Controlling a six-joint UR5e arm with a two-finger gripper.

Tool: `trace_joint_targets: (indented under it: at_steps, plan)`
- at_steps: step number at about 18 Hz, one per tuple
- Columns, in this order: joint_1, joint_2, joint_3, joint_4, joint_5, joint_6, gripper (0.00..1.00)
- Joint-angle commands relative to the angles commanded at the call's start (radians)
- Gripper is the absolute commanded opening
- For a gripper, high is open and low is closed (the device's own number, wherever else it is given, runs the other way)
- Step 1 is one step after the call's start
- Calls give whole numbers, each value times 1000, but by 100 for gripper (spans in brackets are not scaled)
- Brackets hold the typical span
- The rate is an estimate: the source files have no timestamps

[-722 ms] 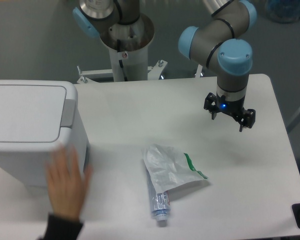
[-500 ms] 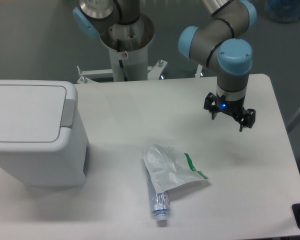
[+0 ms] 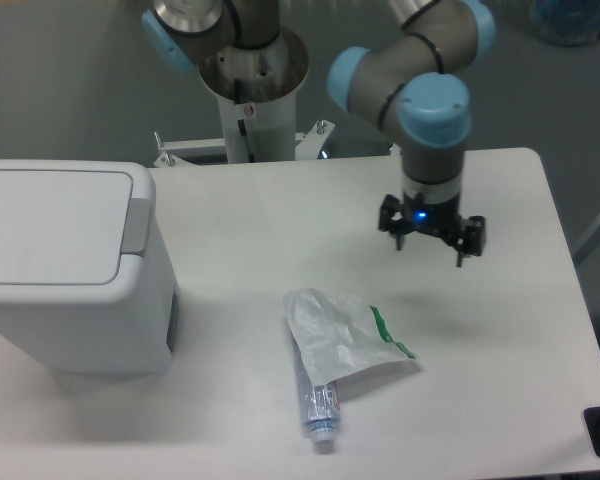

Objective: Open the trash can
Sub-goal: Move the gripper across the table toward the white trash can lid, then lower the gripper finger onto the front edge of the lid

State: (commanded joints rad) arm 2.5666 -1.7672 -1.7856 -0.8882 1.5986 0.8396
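The trash can (image 3: 65, 270) is a large white boxy bin at the table's left edge. Its flat lid (image 3: 50, 225) lies shut, with a grey push tab (image 3: 137, 225) on its right edge. My gripper (image 3: 431, 240) hangs open and empty above the right half of the table, pointing down, with a blue light lit on its wrist. It is far to the right of the bin and above and right of the plastic bag.
A crumpled clear plastic bag with a green stripe (image 3: 342, 337) lies at the table's middle front, partly over a plastic bottle (image 3: 318, 405). The white cylindrical robot pedestal (image 3: 252, 90) stands behind the table. The white table (image 3: 280, 215) ends at the right near x 600.
A person's hand in front of the bin has gone out of view. My gripper has moved left and slightly toward the front of the table.
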Motion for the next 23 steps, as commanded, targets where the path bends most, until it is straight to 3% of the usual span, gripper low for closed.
trace_joint_targets:
  at_steps: [7, 11, 15, 20, 23]
  plan:
    - [-111, 73, 32, 2, -69, -276, 100]
    - [-158, 164, 45, -8, -234, -477, 100]
    - [-175, 250, 41, -110, -343, -502, 100]
    - [-192, 285, 32, -107, -410, -596, 100]
    - [-212, 269, 31, -100, -408, -622, 100]
